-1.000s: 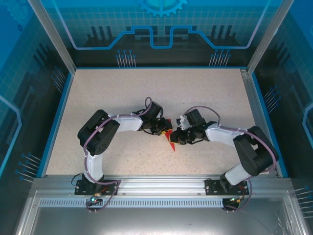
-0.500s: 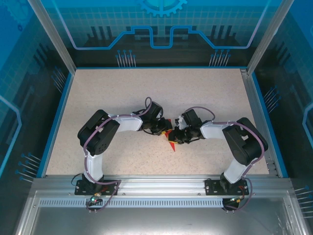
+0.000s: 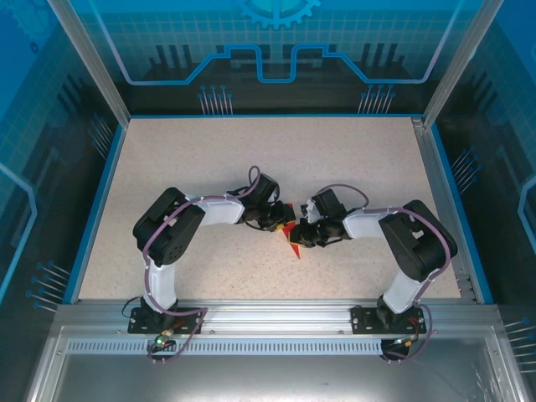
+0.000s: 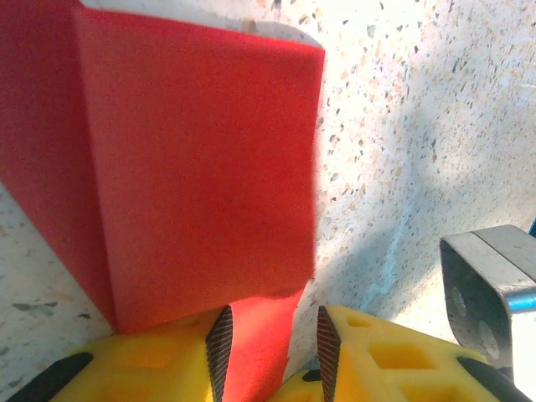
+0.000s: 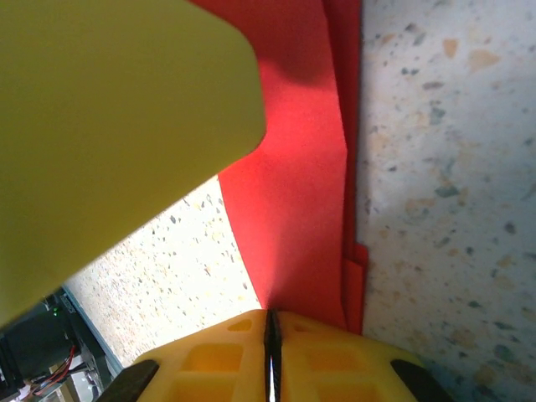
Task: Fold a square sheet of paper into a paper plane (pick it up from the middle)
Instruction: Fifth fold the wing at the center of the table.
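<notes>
On table (image 3: 209,159), red paper (image 4: 193,159), folded, creased

text: none legible | labels, brands, numbers: none legible | signs: gear emblem (image 3: 276,8) on back wall (image 3: 276,46), unlettered

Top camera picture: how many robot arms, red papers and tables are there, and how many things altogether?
Robot arms: 2, the left arm and the right arm
Sheets of red paper: 1
Tables: 1, the speckled table
Total: 4
</notes>
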You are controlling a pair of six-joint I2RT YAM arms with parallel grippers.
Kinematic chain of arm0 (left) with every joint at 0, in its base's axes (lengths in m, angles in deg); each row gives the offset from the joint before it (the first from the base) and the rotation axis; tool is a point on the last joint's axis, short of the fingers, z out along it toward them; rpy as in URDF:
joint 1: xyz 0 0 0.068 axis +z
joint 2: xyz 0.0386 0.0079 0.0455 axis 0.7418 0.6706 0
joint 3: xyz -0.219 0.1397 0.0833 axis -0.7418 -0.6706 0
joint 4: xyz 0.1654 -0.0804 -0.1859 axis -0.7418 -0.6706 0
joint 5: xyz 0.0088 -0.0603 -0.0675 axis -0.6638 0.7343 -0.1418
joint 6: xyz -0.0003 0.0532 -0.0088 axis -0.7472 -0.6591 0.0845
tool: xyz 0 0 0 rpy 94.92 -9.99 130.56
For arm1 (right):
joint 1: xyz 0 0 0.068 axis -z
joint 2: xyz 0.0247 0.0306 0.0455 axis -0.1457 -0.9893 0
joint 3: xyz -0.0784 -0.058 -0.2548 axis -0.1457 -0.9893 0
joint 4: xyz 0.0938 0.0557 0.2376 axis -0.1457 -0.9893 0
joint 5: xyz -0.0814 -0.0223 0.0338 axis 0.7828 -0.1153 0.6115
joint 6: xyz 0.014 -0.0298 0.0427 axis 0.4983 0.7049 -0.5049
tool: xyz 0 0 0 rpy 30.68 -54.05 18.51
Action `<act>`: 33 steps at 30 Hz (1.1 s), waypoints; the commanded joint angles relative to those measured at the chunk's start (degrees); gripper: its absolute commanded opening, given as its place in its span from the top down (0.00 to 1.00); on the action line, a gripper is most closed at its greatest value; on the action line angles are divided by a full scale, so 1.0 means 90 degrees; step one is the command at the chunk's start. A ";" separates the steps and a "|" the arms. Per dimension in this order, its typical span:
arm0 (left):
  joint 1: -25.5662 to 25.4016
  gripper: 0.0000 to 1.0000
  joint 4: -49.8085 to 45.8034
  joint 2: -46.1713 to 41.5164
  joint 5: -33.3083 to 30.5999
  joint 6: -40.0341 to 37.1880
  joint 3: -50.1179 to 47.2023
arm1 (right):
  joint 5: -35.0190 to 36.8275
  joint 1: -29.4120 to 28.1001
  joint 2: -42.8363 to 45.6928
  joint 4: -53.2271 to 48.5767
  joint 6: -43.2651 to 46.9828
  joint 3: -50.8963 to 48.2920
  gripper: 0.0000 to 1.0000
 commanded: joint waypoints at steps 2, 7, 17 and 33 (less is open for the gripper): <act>0.0002 0.61 -0.0745 -0.0229 -0.0151 -0.0353 0.0216 | 0.0639 0.0018 -0.0409 -0.0737 0.0123 -0.0298 0.89; 0.0002 0.56 -0.1007 -0.0549 -0.0106 -0.0620 0.0534 | 0.0708 0.0018 -0.0468 -0.0860 0.0075 -0.0234 0.90; -0.0047 0.56 -0.0341 -0.0874 0.0234 -0.0325 -0.0160 | 0.0691 0.0018 -0.0641 -0.0933 0.0004 -0.0149 0.91; -0.0172 0.61 0.0135 -0.0068 0.0132 -0.0179 -0.0187 | 0.0754 0.0018 -0.0625 -0.1036 0.0031 -0.0191 0.92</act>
